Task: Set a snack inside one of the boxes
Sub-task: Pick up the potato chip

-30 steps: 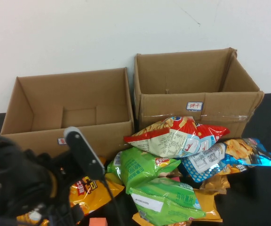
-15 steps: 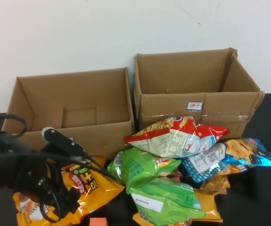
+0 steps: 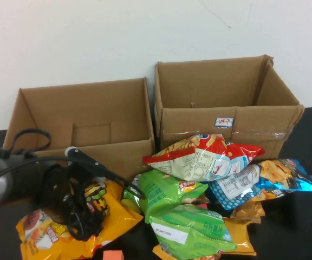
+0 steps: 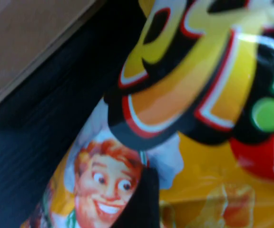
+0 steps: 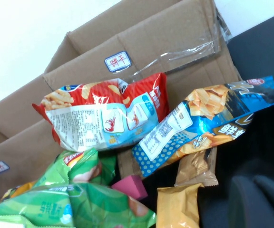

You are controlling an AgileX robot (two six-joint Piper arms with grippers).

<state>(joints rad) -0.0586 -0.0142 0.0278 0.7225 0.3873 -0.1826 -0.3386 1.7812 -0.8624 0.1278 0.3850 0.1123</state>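
Presently: left gripper (image 3: 77, 208) over yellow bag (image 3: 112, 208) at desk's front-left corner, grip state indeterminable. Right gripper unseen. Two boxes (image 3: 85, 116) along rear edge.

We find a staged test bench, most likely a lab rather than a home or shop. We base this on the bare white wall (image 3: 91, 38), a black desk (image 3: 307, 227), two open cardboard boxes (image 3: 80, 124) with small stuck-on labels (image 3: 224, 122), and a loose heap of snack bags (image 3: 199, 189) piled in front of them.
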